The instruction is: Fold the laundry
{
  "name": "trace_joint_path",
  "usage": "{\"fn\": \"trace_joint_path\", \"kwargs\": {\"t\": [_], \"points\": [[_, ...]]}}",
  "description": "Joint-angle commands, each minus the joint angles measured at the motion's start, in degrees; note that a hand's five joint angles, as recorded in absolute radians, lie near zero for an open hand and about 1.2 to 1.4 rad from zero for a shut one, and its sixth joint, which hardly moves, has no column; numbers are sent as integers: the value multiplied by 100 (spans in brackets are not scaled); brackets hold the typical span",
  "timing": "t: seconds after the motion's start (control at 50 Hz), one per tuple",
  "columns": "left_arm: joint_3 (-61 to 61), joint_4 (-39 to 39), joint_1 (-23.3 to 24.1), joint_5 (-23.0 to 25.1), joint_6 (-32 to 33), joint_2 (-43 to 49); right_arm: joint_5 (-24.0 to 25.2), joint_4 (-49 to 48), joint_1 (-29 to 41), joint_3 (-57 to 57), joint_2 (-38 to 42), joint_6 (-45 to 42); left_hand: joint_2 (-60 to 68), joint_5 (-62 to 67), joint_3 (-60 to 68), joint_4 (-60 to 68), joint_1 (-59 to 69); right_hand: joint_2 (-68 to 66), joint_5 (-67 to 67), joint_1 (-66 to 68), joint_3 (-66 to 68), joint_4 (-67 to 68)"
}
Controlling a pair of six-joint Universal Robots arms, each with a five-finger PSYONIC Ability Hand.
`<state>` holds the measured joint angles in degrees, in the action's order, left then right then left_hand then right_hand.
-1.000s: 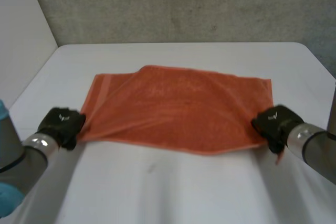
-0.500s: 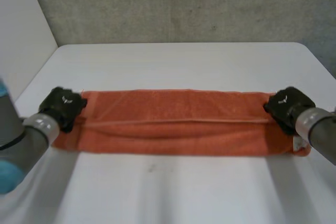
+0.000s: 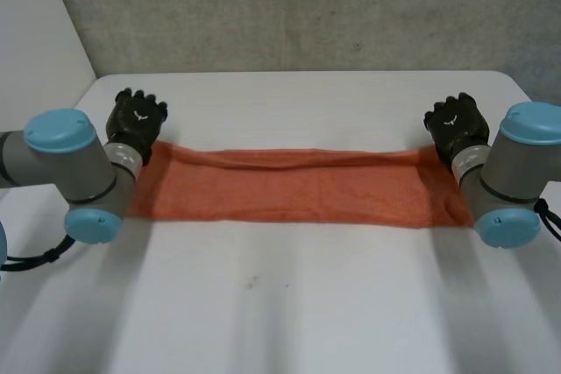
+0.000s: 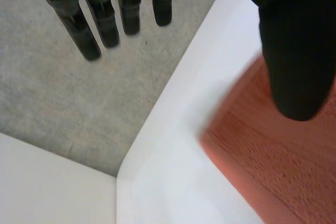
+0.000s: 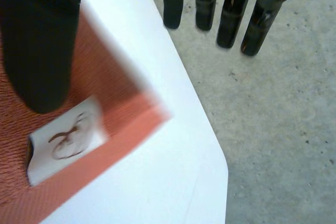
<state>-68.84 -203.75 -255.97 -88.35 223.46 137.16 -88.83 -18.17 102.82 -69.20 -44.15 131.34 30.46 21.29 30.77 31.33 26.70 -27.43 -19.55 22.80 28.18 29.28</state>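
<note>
The orange towel (image 3: 289, 196) lies as a narrow strip across the white bench (image 3: 280, 313), folded lengthwise from the wide sheet of a second ago. My left hand (image 3: 136, 120) and right hand (image 3: 456, 123), at its far corners, have let go, fingers straight and spread. I judge the first fold done.

A white table (image 3: 298, 304) sits before a grey concrete wall (image 3: 298, 6), a white panel (image 3: 35, 50) at its side

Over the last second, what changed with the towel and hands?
The left hand and right hand carried the near corners of the towel to its far edge, folding it into a narrow strip, then opened and let go. The table is as before.
</note>
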Motion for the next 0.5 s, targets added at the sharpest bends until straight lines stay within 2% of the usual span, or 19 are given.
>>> {"fn": "trace_joint_path", "kwargs": {"t": [0.02, 0.1, 0.12, 0.18, 0.3, 0.5], "points": [[-235, -253, 170, 19, 5, -154, -407, 32, 19, -111, -137, 401, -2046, -2129, -2077, -2133, -1670, 1743, 1955, -1280, -1818, -1928], [-358, -262, 179, 11, -21, -382, -407, 68, -34, -233, -523, 761, -2046, -2129, -2077, -2133, -1670, 1743, 1955, -1280, -1818, -1928], [-401, -253, 179, 11, -30, -435, -373, 137, -69, -443, -933, 979, -2046, -2129, -2077, -2133, -1670, 1743, 1955, -1280, -1818, -1928], [-586, -244, 179, -16, -57, -707, -302, 208, -69, -629, -1296, 1174, -2046, -2129, -2077, -2133, -1670, 1743, 1955, -1280, -1818, -1928], [-1183, -226, 170, 11, -250, -1331, 215, 778, -340, -1103, -2025, 1455, -2046, -2129, -2077, -2133, -1670, 1743, 1955, -1280, -1818, -1928], [-2256, -200, 126, 89, -794, -2079, 884, 2018, -851, -1807, -2431, 1877, -2046, -2129, -2077, -2133, -1670, 1743, 1955, -1280, -1818, -1928]]}}
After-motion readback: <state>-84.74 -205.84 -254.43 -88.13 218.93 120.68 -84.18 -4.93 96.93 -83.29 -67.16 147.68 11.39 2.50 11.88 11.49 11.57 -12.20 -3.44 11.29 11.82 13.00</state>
